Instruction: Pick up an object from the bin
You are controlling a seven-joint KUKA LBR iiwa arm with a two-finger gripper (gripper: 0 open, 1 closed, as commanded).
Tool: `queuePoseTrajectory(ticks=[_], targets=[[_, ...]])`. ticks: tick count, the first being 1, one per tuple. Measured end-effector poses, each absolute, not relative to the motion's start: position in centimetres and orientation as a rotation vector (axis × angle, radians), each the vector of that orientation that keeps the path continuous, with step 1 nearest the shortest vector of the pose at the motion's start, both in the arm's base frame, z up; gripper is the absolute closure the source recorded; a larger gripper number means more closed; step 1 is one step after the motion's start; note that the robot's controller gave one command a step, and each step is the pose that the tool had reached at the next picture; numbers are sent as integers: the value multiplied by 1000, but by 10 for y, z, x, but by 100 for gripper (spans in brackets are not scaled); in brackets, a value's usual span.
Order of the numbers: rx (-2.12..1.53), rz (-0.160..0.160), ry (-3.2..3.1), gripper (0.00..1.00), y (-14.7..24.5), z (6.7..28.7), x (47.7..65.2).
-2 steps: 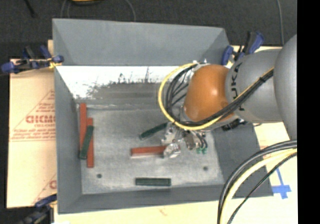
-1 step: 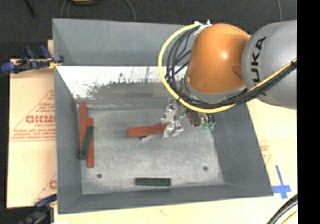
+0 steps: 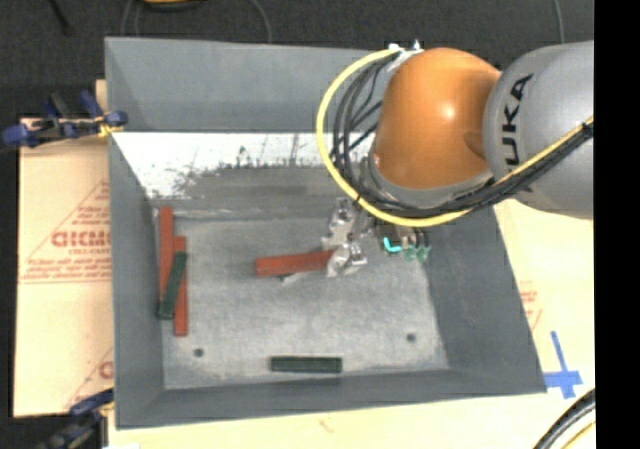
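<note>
One red bar (image 3: 290,264) in the bin (image 3: 250,87), end at the claw (image 3: 345,251)

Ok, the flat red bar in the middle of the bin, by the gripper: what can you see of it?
The flat red bar is long, narrow and plain, seemingly plastic or painted wood. It lies almost crosswise on the middle of the grey metal bin's floor, its right end slightly higher in the view. That end meets the gripper, which hides its tip; whether it is gripped cannot be told.
</note>
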State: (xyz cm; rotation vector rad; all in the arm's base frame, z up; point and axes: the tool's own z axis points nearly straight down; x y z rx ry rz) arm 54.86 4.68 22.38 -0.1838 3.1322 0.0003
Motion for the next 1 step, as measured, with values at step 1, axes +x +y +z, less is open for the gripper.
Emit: queuePoseTrajectory(ticks=[1], targets=[[-182, 1, 3133, 100, 47, 224, 548]])
